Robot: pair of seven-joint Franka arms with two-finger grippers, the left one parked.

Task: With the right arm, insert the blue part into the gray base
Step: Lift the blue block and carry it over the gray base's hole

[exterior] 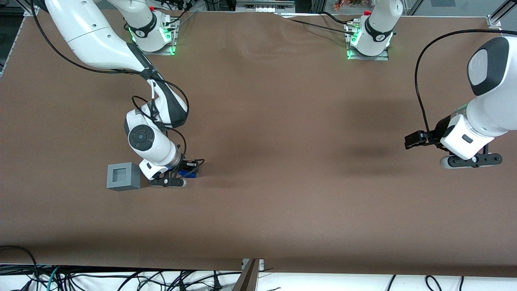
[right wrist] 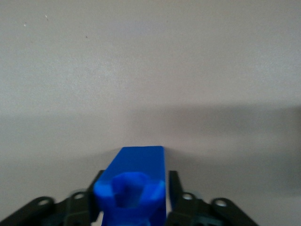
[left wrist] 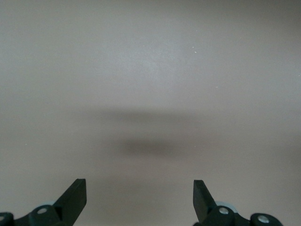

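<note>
Though the gripper (right wrist: 134, 200) of the right arm (exterior: 151, 139) is already closing on the blue part (right wrist: 134, 181) between its fingers, low at the front view's lower left, the gray base (exterior: 123, 176) just beside it has an empty recess; carrying over and inserting remain.

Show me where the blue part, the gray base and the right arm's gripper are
blue part (right wrist: 136, 181), right wrist view, its top face.
gray base (exterior: 122, 174), front view, its recessed top.
gripper (right wrist: 134, 197), right wrist view, midway between fingertips, around the blue part.
</note>
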